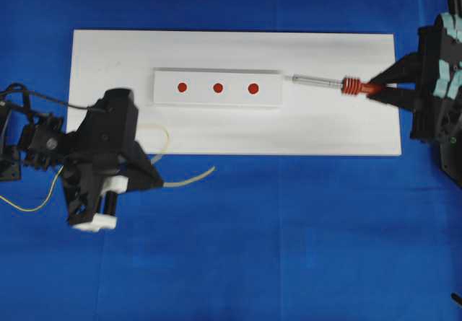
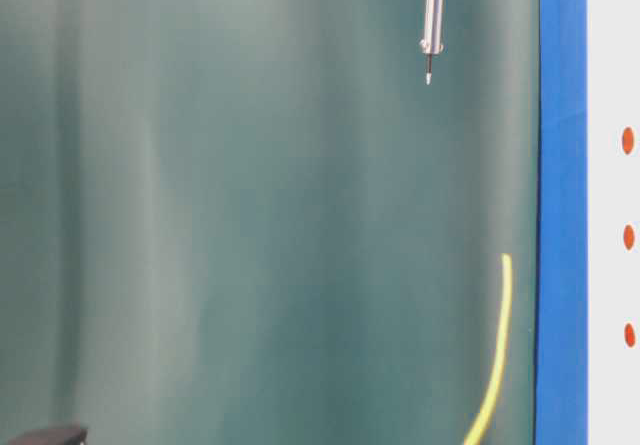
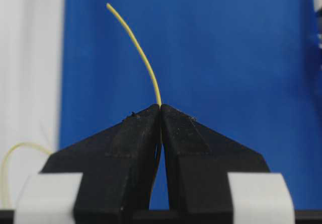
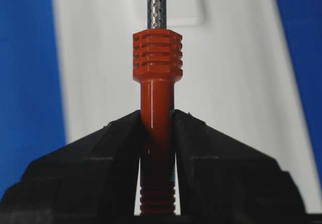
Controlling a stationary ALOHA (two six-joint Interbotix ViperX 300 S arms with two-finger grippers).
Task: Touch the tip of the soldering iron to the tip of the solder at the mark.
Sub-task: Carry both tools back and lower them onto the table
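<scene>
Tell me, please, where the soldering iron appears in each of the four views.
Overhead: soldering iron right of centre, tip toward the red marks.
Table-level: only its shaft, top centre-right.
Left wrist: not in it.
Right wrist: centre, handle in the right gripper.
Shared landmark: white board.

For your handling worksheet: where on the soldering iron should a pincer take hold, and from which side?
Grip the red-orange handle just behind its ribbed collar, coming from the cord end, opposite the tip. The soldering iron lies level with its thin shaft pointing toward the marks, so this keeps the tip free. The right pincer holds it so.
</scene>
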